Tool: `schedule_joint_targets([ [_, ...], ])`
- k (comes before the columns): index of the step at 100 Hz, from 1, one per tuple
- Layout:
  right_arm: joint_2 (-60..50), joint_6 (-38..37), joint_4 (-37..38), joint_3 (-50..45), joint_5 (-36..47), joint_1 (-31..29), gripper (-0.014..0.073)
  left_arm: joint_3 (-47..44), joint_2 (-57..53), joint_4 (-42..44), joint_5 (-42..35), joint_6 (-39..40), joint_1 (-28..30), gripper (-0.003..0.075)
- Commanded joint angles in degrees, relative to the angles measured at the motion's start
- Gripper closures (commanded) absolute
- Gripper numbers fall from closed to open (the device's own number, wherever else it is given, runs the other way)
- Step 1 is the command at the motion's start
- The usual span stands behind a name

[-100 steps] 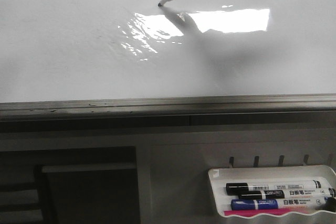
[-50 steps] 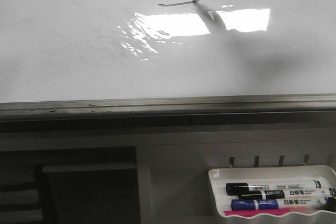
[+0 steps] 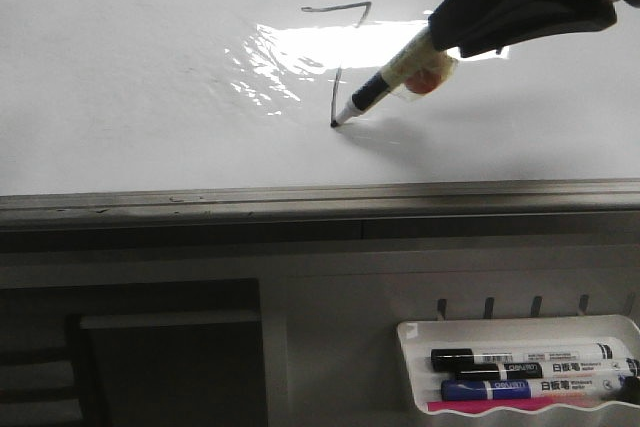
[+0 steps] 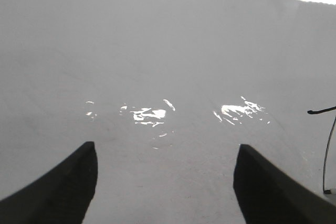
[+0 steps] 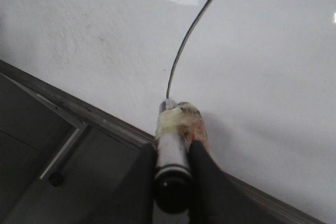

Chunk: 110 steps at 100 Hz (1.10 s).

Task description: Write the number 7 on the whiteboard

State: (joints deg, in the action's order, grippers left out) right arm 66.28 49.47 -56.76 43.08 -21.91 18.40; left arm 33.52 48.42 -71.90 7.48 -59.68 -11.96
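Observation:
The whiteboard (image 3: 120, 97) is large, glossy and white with a grey metal rim and glare. A black number 7 (image 3: 345, 47) is drawn on it, with a short top bar and a long stem; it also shows in the right wrist view (image 5: 194, 22) and at the edge of the left wrist view (image 4: 328, 150). My right gripper (image 3: 470, 32) is shut on a marker (image 3: 390, 82) wrapped in tape, whose tip touches the board at the stem's lower end. In the right wrist view the gripper (image 5: 173, 150) clamps the marker (image 5: 176, 129). My left gripper (image 4: 165, 182) is open and empty over bare board.
A small white tray (image 3: 415, 347) at the lower right holds several markers, black (image 3: 520, 357), blue (image 3: 485, 387) and a pink one. The board's grey rim (image 3: 300, 202) runs across the front, with dark framework below it.
My right gripper moved the marker right along the top bar, then down and toward the front rim, drawing the stem. The gripper has come into the front view.

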Motion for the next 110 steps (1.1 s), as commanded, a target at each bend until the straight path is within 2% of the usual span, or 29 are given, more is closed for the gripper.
schedule_joint_targets([
  [1,-4.50,0.66,0.25,1.41,-0.81,-0.37,0.0646,1.57,-0.43,-1.09,-0.08,0.08,0.13,0.0230],
  [13,-8.90,0.66,1.74,2.75,-5.01,-0.37,0.0646,2.25,-0.43,-1.09,4.15,-0.32,0.13,0.0230],
  [25,-9.95,0.55,1.87,6.14,-9.61,-0.37,0.0646,4.17,-0.30,-1.09,8.93,-4.16,-0.88,0.0230],
  [47,-5.41,-1.00,2.53,13.35,-20.72,-0.37,0.0646,6.99,-0.07,-1.33,16.59,-12.06,-8.28,0.0230],
  [67,-0.92,-1.68,2.65,17.48,-28.96,-0.37,0.0646,7.21,2.59,-1.33,16.45,-18.26,-17.80,0.0230],
  [93,-0.19,-1.80,2.65,18.39,-31.40,-0.37,0.0646,8.37,10.43,-0.84,12.30,-23.20,-28.03,0.0230],
  [110,-0.19,-1.80,2.65,18.39,-32.03,-0.37,0.0646,10.73,15.59,0.69,9.66,-25.68,-31.20,0.0231],
])
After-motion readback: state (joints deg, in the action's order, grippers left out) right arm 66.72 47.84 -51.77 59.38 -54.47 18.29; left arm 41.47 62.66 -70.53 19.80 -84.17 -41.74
